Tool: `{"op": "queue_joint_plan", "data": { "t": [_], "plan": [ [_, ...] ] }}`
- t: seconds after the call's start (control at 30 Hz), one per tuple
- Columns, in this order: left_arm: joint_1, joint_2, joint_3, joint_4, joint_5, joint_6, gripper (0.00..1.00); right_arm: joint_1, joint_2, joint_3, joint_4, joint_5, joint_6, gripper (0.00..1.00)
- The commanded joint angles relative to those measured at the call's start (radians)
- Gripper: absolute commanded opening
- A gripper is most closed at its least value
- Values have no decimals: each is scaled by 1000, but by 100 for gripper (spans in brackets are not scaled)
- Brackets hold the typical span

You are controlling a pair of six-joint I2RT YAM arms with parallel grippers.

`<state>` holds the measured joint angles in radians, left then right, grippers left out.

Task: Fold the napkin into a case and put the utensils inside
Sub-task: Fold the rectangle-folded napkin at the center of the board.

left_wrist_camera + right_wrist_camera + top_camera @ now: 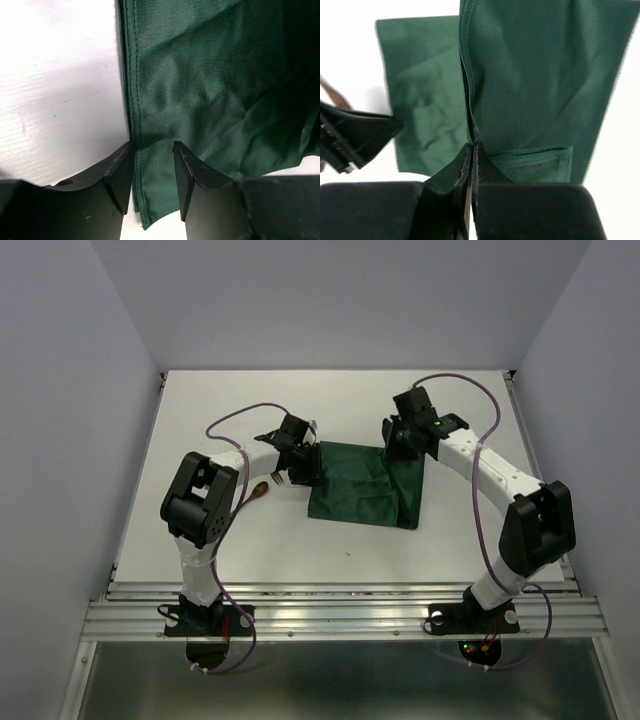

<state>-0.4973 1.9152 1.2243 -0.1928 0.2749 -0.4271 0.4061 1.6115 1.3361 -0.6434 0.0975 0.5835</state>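
Observation:
The dark green napkin (365, 490) lies partly folded on the white table, with its right part lifted into a fold. My left gripper (300, 468) is open at the napkin's left edge. In the left wrist view its jaws (152, 167) straddle the hemmed edge of the napkin (210, 90), which lies against the left jaw. My right gripper (400, 445) is shut on the napkin's far right edge. In the right wrist view it (472, 147) pinches a doubled fold of the napkin (530, 75). A reddish-brown wooden spoon (258, 490) lies left of the napkin. The fork is partly hidden.
The white table (200, 530) is walled on three sides, with a metal rail (340, 615) at its near edge. Purple cables loop over both arms. The left gripper's body (355, 135) shows at the left of the right wrist view.

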Motion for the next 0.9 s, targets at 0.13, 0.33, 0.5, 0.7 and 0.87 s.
{"op": "queue_joint_plan", "data": {
  "t": [0.13,0.33,0.5,0.7,0.87],
  "plan": [
    [-10,-18,-40,-2,12,1,48,117,134,170,22,25,75,1],
    [-10,-27,-49,6,21,4,48,166,231,215,50,15,107,1],
    [-10,-30,-57,7,29,8,48,177,277,247,51,11,110,1],
    [-10,-38,-74,12,27,13,48,195,303,284,47,8,110,1],
    [-10,-39,-78,23,37,5,48,215,333,317,42,-5,108,1]
  ]
}}
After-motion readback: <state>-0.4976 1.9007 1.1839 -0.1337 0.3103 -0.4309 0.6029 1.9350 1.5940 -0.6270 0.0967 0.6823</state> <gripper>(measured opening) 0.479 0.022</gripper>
